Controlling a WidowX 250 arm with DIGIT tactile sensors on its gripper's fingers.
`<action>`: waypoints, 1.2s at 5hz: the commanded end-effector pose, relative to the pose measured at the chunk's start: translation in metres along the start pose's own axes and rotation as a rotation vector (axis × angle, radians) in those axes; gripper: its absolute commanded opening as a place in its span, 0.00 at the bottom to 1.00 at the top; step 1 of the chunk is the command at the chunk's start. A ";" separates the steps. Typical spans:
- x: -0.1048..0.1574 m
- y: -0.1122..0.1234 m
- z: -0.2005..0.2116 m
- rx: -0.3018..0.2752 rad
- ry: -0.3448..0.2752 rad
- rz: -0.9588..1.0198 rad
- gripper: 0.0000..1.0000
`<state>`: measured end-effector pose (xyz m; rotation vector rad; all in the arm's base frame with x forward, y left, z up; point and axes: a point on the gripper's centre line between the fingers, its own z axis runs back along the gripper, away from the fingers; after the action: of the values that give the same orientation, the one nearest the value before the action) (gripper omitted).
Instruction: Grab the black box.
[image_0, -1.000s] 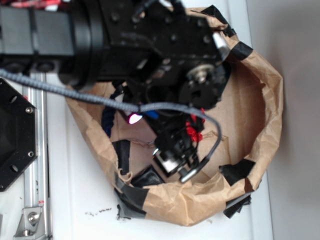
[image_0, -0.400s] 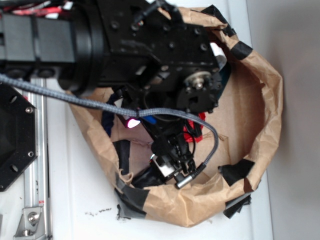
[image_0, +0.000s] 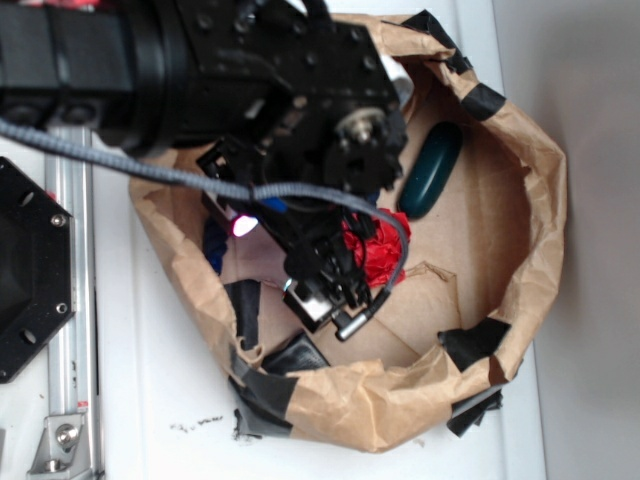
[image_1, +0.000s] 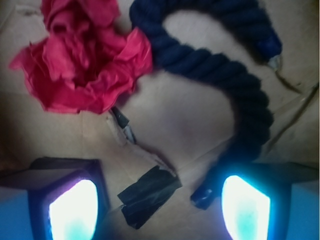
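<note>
The black box (image_0: 294, 353) lies inside the brown paper bag (image_0: 520, 250), against its near wall at the lower left. My gripper (image_0: 330, 312) hangs just above and to the right of the box, apart from it. In the wrist view the gripper (image_1: 159, 210) is open, with two glowing pads (image_1: 72, 210) wide apart. Only the paper floor, a flat black tape strip (image_1: 150, 194) and the end of the navy rope show between them. The box does not show in the wrist view.
A red paper wad (image_0: 377, 250) (image_1: 85, 65) lies beside the gripper. A dark green oval case (image_0: 432, 170) lies at the back. A navy rope (image_0: 214, 245) (image_1: 225, 80) curls at the left. The bag's taped walls ring everything. A black base plate (image_0: 30, 270) is at the left.
The arm has shifted left and back, uncovering the green case and the red wad. The gripper has moved off the black box, which shows again at the bag's near wall.
</note>
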<state>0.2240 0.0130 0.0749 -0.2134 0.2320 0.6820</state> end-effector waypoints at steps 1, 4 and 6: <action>0.000 0.001 0.001 -0.018 -0.023 -0.024 1.00; -0.025 -0.064 -0.042 0.025 0.059 -0.201 1.00; -0.042 -0.071 -0.035 -0.016 0.029 -0.208 1.00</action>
<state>0.2386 -0.0720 0.0543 -0.2414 0.2773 0.5083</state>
